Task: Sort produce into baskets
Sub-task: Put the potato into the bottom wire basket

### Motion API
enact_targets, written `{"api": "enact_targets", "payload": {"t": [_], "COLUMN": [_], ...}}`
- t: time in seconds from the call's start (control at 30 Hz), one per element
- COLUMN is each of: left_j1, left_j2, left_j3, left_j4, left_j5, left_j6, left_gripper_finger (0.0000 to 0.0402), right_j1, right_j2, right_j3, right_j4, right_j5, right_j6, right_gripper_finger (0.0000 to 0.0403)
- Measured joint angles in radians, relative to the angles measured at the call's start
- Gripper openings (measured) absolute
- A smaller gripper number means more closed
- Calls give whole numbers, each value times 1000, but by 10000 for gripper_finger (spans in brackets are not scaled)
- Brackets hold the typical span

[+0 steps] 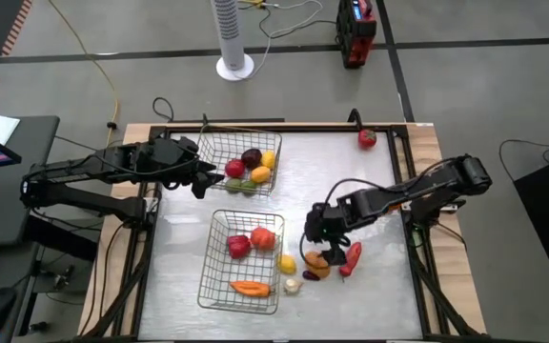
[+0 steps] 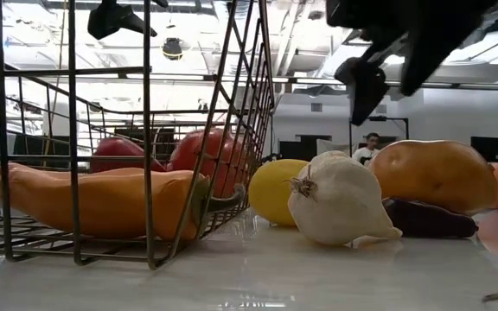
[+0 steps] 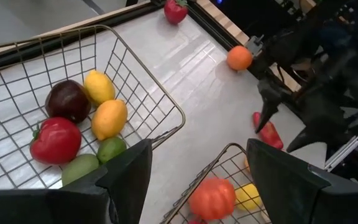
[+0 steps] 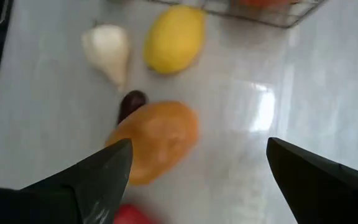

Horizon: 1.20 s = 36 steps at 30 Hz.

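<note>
Hovering with jaws wide open, the right gripper [image 1: 324,250] hangs over the loose produce beside the near basket [image 1: 219,286].
Under it lie an orange-brown piece [image 4: 156,140], a lemon [image 4: 174,38], a garlic [image 4: 107,48], a small dark piece [image 4: 131,103] tucked against the orange-brown one, and a red pepper [image 1: 353,258] just beside them; nothing is held. The near basket holds an orange pepper [image 2: 102,200] and red pieces [image 1: 239,246]. The left gripper [image 1: 201,181], jaws also open and empty, sits at the edge of the far basket [image 3: 142,81], which holds a plum [image 3: 68,100], two lemons [image 3: 109,118], a red piece [image 3: 56,140] and green pieces [image 3: 112,149]. Another red piece [image 1: 367,139] lies alone at the table's far right corner.
</note>
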Motion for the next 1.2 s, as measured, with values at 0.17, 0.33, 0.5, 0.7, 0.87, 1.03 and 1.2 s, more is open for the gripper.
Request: {"api": "enact_targets", "payload": {"t": [0.17, 0.33, 0.5, 0.7, 0.87, 1.03, 1.2], "left_j1": [0, 0, 0, 0, 0, 0, 0], "left_j2": [0, 0, -8, -73, -155, -210, -226], "left_j3": [0, 0, 0, 0, 0, 0, 0], "left_j4": [0, 16, 63, 114, 115, 109, 108], "left_j5": [-42, -75, -68, -1, -4, -8, -58], "left_j6": [-29, -45, 86, 205, 285, 352, 382], "left_gripper_finger": [249, 249, 249, 249, 249, 249, 249], "right_j1": [92, 171, 201, 219, 233, 227, 199], "right_j2": [0, 1, 46, 139, 201, 243, 242], "right_j3": [-5, -5, -5, -5, -4, -4, 0], "right_j4": [39, 47, 48, 49, 50, 55, 55], "right_j5": [47, 191, 287, 288, 284, 249, 236], "right_j6": [76, 227, 409, 620, 709, 712, 664], "right_gripper_finger": [397, 397, 397, 397, 394, 357, 306]}}
